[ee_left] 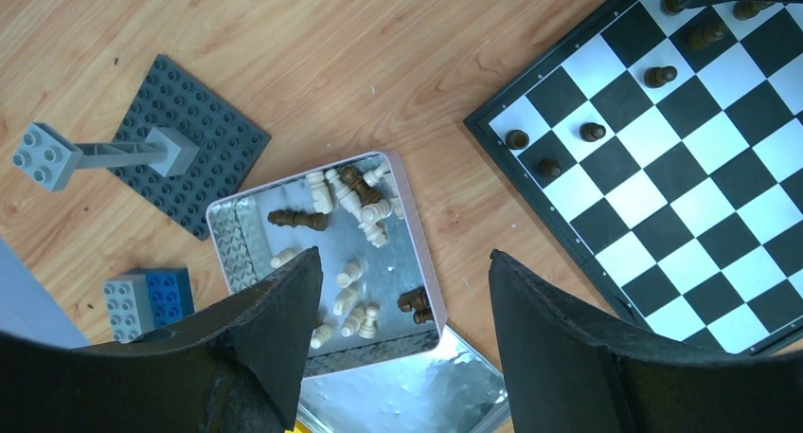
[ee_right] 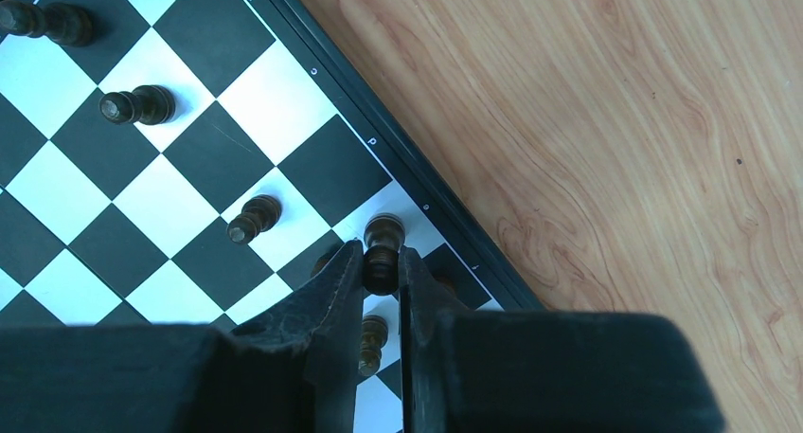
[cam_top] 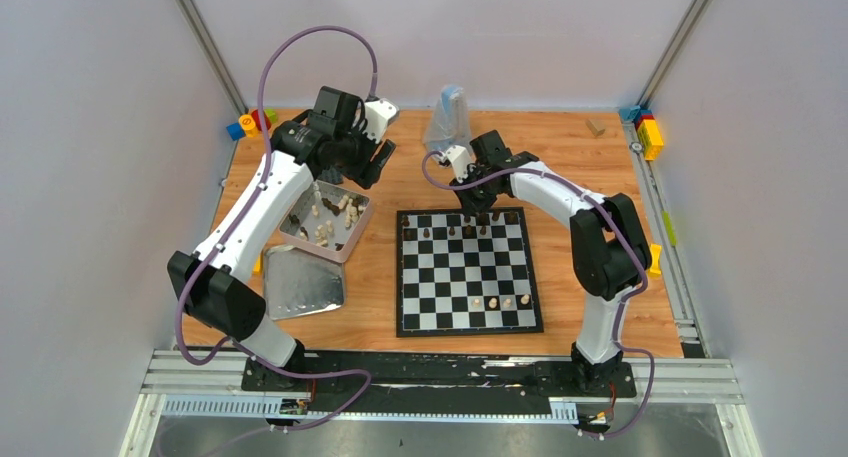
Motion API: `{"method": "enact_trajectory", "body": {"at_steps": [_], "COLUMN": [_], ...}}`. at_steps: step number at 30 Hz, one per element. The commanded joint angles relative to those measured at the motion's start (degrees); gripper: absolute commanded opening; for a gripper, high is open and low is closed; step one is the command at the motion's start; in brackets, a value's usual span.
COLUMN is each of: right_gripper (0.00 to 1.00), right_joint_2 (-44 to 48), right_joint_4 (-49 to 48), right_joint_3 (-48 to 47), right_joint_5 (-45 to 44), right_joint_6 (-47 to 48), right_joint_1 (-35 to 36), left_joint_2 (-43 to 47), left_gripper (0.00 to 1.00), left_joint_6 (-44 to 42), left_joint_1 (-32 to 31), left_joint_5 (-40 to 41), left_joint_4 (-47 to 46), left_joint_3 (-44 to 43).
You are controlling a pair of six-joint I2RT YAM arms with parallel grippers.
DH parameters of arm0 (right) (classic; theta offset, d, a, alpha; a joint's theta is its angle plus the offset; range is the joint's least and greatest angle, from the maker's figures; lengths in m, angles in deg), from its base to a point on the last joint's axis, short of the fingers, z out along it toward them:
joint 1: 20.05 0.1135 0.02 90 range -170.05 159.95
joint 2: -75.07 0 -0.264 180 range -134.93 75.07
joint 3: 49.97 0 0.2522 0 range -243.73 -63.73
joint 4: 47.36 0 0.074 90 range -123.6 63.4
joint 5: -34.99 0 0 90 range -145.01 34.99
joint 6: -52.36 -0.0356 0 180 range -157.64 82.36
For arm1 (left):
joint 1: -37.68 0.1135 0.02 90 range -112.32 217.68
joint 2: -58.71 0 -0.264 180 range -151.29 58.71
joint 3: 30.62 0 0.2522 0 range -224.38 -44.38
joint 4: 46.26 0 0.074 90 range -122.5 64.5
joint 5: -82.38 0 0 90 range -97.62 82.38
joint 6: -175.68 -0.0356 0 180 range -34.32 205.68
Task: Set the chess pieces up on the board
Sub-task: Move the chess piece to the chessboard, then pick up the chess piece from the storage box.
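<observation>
A wood-grain counter (cam_top: 590, 177) carries an open rectangular silver metal tin (ee_left: 232, 234), with a shallow silver metal lid (cam_top: 300, 287) just beside it on the near side. Near the tin lies a dark grey studded plate (ee_left: 213, 158) bearing a light grey brick post (ee_left: 114, 152). 2 bricks, 1 blue and 1 grey (ee_left: 147, 300), sit close by. At the far edge stand a clear plastic bag (cam_top: 448, 117) and a small wooden block (cam_top: 596, 128), with coloured toy bricks (cam_top: 648, 132) in the far right corner.

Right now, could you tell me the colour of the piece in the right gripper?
Dark brown piece, best seen in the right wrist view.
</observation>
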Motion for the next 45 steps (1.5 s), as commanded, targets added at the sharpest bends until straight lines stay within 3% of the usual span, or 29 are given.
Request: {"method": "enact_trajectory", "body": {"at_steps": [1, 8, 11, 13, 17, 24, 32, 45], "right_gripper": [0.00, 0.04, 0.24, 0.43, 0.55, 0.58, 0.57, 0.54], "right_joint_2": [2.28, 2.60, 3.16, 3.80, 6.18, 11.90, 16.93, 19.34], "right_joint_4": [-0.25, -0.26, -0.24, -0.26, -0.18, -0.26, -3.77, -7.09], "right_joint_3": [0.11, 0.40, 0.36, -0.14, -2.05, -2.88, 3.88, 9.38], "right_joint_5": [-0.46, -0.58, -0.72, -0.71, 0.40, 1.63, 2.44, 3.52], "right_joint_6": [0.74, 0.86, 0.62, 0.26, -0.37, -0.64, -0.74, -0.31], "right_joint_1": [-0.43, -0.44, -0.43, -0.44, -0.53, -0.87, -1.31, -1.85], "left_joint_2": [2.00, 1.90, 1.89, 2.00, 2.26, 0.31, -7.96, -22.33], "left_gripper": [0.73, 0.73, 0.74, 0.74, 0.78, 0.78, 0.74, 0.61], "left_joint_6": [-0.61, -0.72, -0.85, -1.17, -1.84, -3.10, -0.72, 4.88], "left_joint_1": [0.39, 0.39, 0.43, 0.65, 2.12, 8.21, 16.84, 20.09], "left_joint_5": [-0.56, -0.43, 0.16, 0.55, 1.90, 0.29, -5.23, -2.08], "left_joint_4": [-1.01, -0.98, -1.04, -1.17, -1.91, -3.05, -5.29, -10.00], "left_joint_3": [-0.08, 0.00, 0.20, 0.57, 1.57, 5.29, 6.35, 3.88]}}
